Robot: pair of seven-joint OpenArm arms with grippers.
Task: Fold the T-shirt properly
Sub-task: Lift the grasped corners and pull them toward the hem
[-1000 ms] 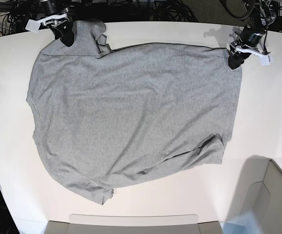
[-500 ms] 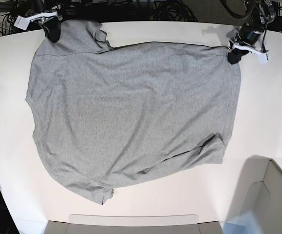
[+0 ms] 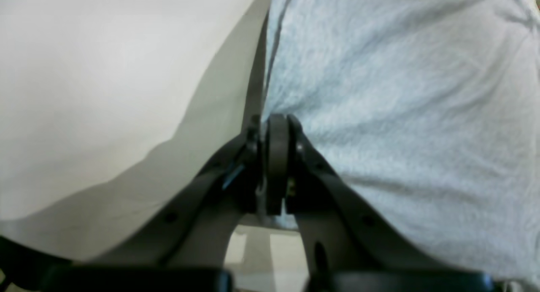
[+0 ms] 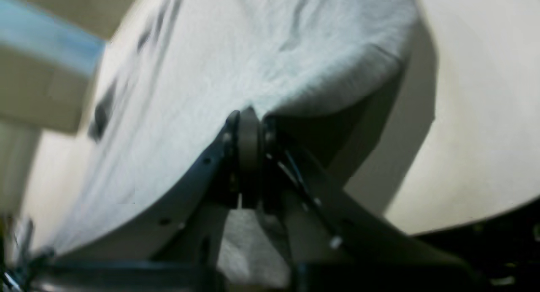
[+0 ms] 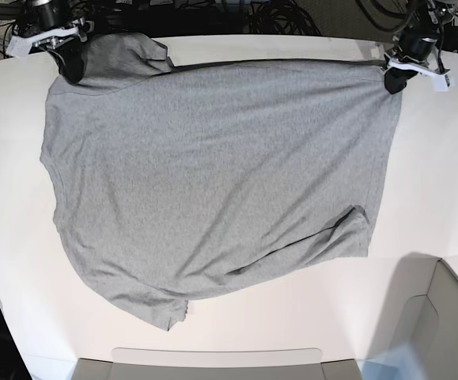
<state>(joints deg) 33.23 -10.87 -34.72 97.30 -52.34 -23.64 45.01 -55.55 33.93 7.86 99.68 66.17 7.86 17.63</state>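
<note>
The T-shirt (image 5: pixel 213 174) is seen whole only in the base view, spread plain-side up on the white surface (image 5: pixel 434 182). In the wrist views, the left gripper (image 3: pixel 276 127) and right gripper (image 4: pixel 249 119) are closed on its raised far edge; dark marks are seen underneath.

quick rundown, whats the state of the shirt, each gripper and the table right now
T-shirt: spread plain side up, far edge pinched at two corners and lifted, wrinkled near the front corners.
Left gripper: shut on the T-shirt's edge.
Right gripper: shut on the T-shirt's edge.
Table: white, mostly covered by the T-shirt.
</note>
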